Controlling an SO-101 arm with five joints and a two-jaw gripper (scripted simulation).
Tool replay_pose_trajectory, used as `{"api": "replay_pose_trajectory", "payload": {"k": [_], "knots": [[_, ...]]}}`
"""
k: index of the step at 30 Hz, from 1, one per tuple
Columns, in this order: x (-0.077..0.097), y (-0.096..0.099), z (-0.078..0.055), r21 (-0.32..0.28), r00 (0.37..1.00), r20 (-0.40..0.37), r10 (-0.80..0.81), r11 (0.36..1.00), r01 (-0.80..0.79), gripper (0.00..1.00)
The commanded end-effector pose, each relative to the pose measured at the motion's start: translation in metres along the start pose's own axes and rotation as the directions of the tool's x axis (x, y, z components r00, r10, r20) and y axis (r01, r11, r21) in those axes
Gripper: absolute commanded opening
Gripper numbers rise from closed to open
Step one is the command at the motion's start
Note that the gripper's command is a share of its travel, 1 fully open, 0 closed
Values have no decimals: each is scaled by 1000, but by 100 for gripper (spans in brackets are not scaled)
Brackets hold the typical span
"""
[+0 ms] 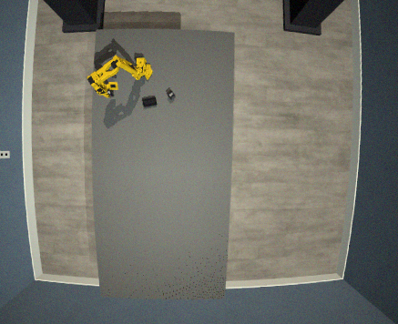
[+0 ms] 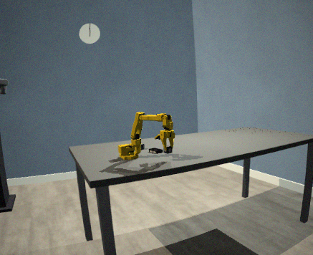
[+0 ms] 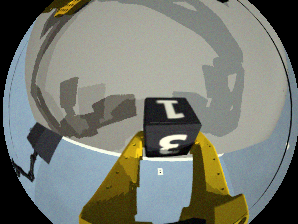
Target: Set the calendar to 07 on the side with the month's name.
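My gripper (image 1: 106,94) (image 2: 168,147) (image 3: 170,141) is shut on a black cube (image 2: 168,150) (image 3: 171,125), held above the table near its left edge in the top view. In the wrist view the cube's top shows a white 1 and its near side a white 3, both upside down. Its other faces are hidden. The black tray (image 1: 149,101) (image 2: 155,150) sits on the table, apart from the gripper. The other dark cube (image 1: 170,94) (image 2: 142,147) lies beyond the tray, turned at an angle, with a pale mark too small to read. The month's name cannot be made out.
The arm's base (image 1: 143,68) (image 2: 128,155) stands near one end of the grey table (image 1: 165,182) (image 2: 215,147). The arm's shadow falls across the table. The table's left edge in the top view is close to the gripper. Dark pillars stand off the table.
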State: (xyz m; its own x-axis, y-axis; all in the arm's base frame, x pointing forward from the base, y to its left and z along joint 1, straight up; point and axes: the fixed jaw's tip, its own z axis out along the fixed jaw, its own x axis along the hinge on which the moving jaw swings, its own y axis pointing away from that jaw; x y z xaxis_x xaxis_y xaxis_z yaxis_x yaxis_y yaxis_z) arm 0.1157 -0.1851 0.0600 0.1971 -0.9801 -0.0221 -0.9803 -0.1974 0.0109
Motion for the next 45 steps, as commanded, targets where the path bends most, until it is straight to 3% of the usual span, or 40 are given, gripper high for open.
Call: {"api": "replay_pose_trajectory", "payload": {"k": [1, 9, 17, 20, 27, 34, 36, 45], "knots": [[5, -1, -15, 36, 993, -65, 95, 995, -93, 0], [4, -1, -14, 50, 946, -55, 318, 947, -316, 0], [2, -2, -14, 64, 812, -38, 583, 812, -580, 0], [1, -2, -14, 65, 788, -35, 615, 788, -612, 0], [0, -4, -14, 72, 583, -16, 813, 582, -810, 0], [-1, -6, -14, 74, 320, 6, 947, 319, -945, 0], [-1, -6, -14, 74, 320, 6, 947, 319, -945, 0], [-2, -9, -14, 66, -54, 33, 998, -56, -996, 0]]}}
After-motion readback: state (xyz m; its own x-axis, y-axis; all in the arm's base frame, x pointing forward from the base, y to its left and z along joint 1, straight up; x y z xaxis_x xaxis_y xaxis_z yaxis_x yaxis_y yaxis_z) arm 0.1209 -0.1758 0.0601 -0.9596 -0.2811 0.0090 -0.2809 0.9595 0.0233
